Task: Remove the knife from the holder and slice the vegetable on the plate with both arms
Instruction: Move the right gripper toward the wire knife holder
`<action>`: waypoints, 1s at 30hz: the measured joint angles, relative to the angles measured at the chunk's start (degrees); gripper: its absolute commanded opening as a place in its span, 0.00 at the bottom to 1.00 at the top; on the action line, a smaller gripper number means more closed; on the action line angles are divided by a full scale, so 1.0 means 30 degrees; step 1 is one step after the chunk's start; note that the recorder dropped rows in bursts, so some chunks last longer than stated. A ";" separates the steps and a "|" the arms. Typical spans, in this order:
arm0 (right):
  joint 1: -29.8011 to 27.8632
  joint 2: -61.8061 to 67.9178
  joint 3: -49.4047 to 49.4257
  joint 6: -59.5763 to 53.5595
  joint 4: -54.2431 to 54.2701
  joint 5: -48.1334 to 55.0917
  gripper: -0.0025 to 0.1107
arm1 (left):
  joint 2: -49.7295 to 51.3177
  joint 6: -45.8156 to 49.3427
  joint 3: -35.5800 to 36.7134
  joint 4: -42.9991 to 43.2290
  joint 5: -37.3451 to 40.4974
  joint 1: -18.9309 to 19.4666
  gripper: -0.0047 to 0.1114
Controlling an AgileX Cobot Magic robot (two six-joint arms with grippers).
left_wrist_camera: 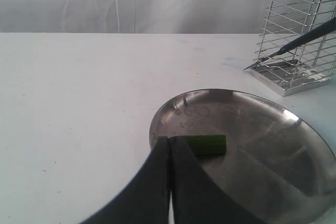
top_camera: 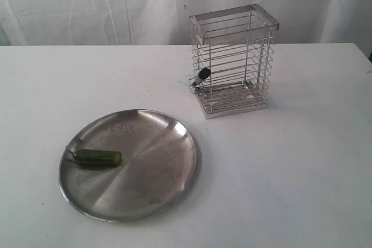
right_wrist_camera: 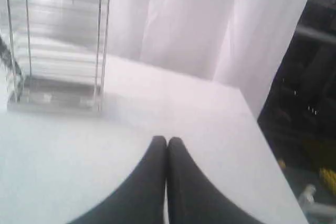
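The green chili pepper (top_camera: 97, 157) lies on the left side of the round steel plate (top_camera: 163, 161). The wire holder (top_camera: 233, 62) stands behind and to the right of the plate, and the knife (top_camera: 201, 76) pokes out through its left side. Neither arm shows in the exterior view. In the left wrist view my left gripper (left_wrist_camera: 169, 140) is shut and empty, its tips over the plate (left_wrist_camera: 273, 145) rim, right beside the chili (left_wrist_camera: 208, 144); the knife (left_wrist_camera: 302, 39) slants out of the holder (left_wrist_camera: 302, 35). My right gripper (right_wrist_camera: 167, 141) is shut and empty, above bare table short of the holder (right_wrist_camera: 58, 40).
A white cloth backdrop (top_camera: 87, 4) hangs behind the white table (top_camera: 290, 172). In the right wrist view the table's edge (right_wrist_camera: 268, 140) runs close by, with dark floor beyond it.
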 measured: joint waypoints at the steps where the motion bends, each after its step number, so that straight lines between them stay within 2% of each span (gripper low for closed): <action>1: 0.0000 0.0000 0.0010 0.0422 0.0395 -0.0972 0.02 | 0.0000 0.0000 0.0000 0.0000 0.0000 0.0000 0.06; 6: 0.0000 0.0000 0.0042 0.4343 0.2477 -0.7264 0.02 | 0.0000 0.0000 0.0000 0.0000 0.0000 0.0000 0.06; 12: 0.0000 -0.0014 0.0042 0.5646 0.2846 -1.2203 0.02 | 0.0000 0.0000 0.0000 0.0000 0.0000 0.0000 0.06; 15: 0.0000 -0.0043 0.0042 0.8206 0.2882 -1.4500 0.02 | 0.0000 0.0000 0.0000 0.0000 0.0000 0.0000 0.06; 17: 0.0000 -0.0043 0.0042 0.9985 0.2807 -1.5229 0.02 | 0.0000 0.0000 0.0000 0.0000 0.0000 0.0000 0.06; 19: 0.0000 -0.0043 -0.0144 1.2331 0.1678 -1.4490 0.02 | 0.0000 0.0000 0.0000 0.0000 0.0000 0.0000 0.06; 21: 0.0000 -0.0043 -0.1142 1.6505 -0.2102 -1.1949 0.02 | 0.0000 0.0000 0.0000 0.0000 0.0000 0.0000 0.06; 23: 0.0000 0.0264 -0.2629 2.1994 -0.7465 -0.9622 0.02 | 0.0000 0.0000 0.0000 0.0000 0.0000 0.0000 0.06; 25: 0.0000 0.1487 -0.4686 2.9131 -1.4658 -0.8411 0.02 | 0.0000 0.0000 0.0000 0.0000 0.0000 0.0000 0.06; 27: 0.0000 0.3317 -0.6513 3.5647 -2.2039 -0.8635 0.02 | 0.0000 0.0000 0.0000 0.0000 0.0000 0.0000 0.06; 28: 0.0000 0.4580 -0.7553 3.7621 -2.4921 -0.9348 0.02 | 0.0000 0.0000 0.0000 0.0000 0.0000 0.0000 0.06; 30: 0.0000 0.7170 -0.9282 3.9549 -2.7871 -1.1678 0.02 | 0.0000 0.0000 0.0000 0.0000 0.0000 0.0000 0.06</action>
